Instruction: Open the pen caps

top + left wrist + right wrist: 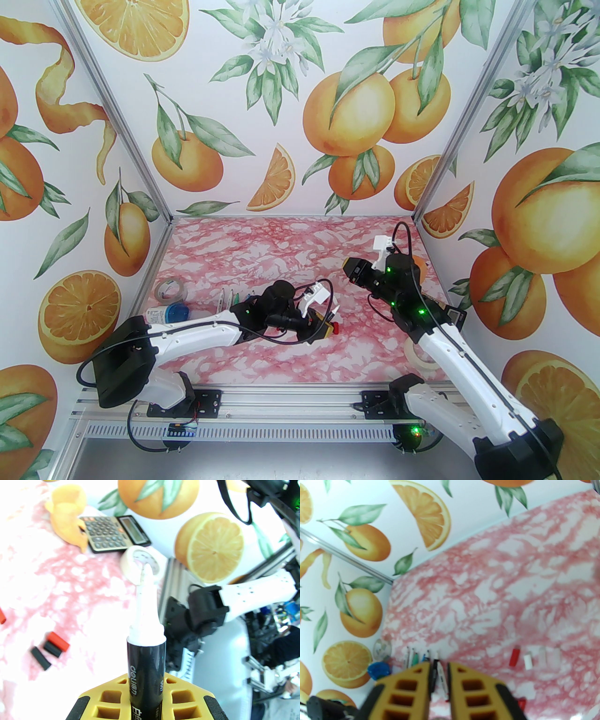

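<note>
Item: black-barrelled pen [145,658], uncapped, white nib outward, clamped mid-barrel in my left gripper [145,684]; light, stiff, slick plastic, best pinched on the barrel; loose pen caps [57,641], tiny and roll-prone, lie ahead-left of it; my right gripper [439,667] slightly apart, empty.

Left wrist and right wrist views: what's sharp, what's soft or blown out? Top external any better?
Left wrist: the pen barrel print is readable, its white tip soft and melting into the blown-out table; the edges bow with fisheye. Right wrist: the right claw is blurred up close, the pen caps soft. Top external: even light, sharp.
</note>
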You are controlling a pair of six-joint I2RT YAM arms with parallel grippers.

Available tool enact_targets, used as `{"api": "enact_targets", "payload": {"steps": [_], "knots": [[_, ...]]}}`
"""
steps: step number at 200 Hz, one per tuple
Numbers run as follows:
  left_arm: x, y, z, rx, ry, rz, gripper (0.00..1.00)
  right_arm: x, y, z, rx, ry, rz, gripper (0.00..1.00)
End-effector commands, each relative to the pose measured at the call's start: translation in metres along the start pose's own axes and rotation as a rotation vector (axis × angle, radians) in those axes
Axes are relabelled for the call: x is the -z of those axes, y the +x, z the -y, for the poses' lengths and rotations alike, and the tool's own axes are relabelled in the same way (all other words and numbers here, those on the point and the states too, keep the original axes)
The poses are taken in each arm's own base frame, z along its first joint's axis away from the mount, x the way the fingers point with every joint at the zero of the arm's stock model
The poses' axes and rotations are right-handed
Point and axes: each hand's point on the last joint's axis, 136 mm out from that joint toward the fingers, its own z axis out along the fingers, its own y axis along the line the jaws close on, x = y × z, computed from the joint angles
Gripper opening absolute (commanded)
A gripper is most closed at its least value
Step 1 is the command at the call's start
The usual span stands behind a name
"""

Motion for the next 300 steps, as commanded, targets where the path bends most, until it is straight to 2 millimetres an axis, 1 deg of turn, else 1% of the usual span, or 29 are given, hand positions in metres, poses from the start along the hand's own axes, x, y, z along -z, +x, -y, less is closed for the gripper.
{"api": "enact_targets", "payload": {"steps": [1, 18, 38, 62, 90, 119, 132, 159, 187, 220, 259, 300], "knots": [[0.013, -0.015, 0.009, -0.04, -0.005, 0.045, 0.0, -0.002, -0.004, -0.002, 0.029, -0.013, 0.012, 0.06], [0.018, -0.02, -0.007, -0.046, -0.124, 0.074, 0.0, -0.004, 0.004, 0.011, 0.029, 0.048, -0.021, 0.07], [0.026, -0.021, -0.024, -0.08, -0.29, 0.09, 0.01, -0.003, 0.02, 0.029, 0.054, 0.115, -0.082, 0.09], [0.036, -0.023, -0.035, -0.089, -0.385, 0.118, 0.01, 0.006, 0.04, 0.056, 0.098, 0.223, -0.144, 0.09], [0.048, -0.023, -0.034, -0.095, -0.408, 0.15, 0.01, 0.017, 0.069, 0.089, 0.127, 0.33, -0.226, 0.1], [0.057, -0.018, -0.021, -0.149, -0.372, 0.139, 0.01, 0.022, 0.102, 0.121, 0.132, 0.41, -0.308, 0.1], [0.063, -0.017, -0.016, -0.168, -0.358, 0.135, 0.01, 0.021, 0.113, 0.129, 0.129, 0.422, -0.333, 0.11], [0.072, -0.013, -0.006, -0.188, -0.335, 0.107, 0.01, 0.017, 0.133, 0.142, 0.13, 0.445, -0.38, 0.11], [0.078, -0.014, 0.002, -0.2, -0.317, 0.097, 0.01, 0.014, 0.148, 0.153, 0.145, 0.475, -0.424, 0.11], [0.079, -0.02, 0.011, -0.217, -0.287, 0.101, 0.01, 0.01, 0.157, 0.162, 0.151, 0.492, -0.451, 0.12], [0.077, -0.024, 0.011, -0.222, -0.282, 0.113, 0.01, 0.003, 0.166, 0.17, 0.159, 0.497, -0.483, 0.13], [0.075, -0.025, 0.014, -0.219, -0.261, 0.121, 0.01, -0.004, 0.174, 0.172, 0.157, 0.486, -0.517, 0.14]]}}
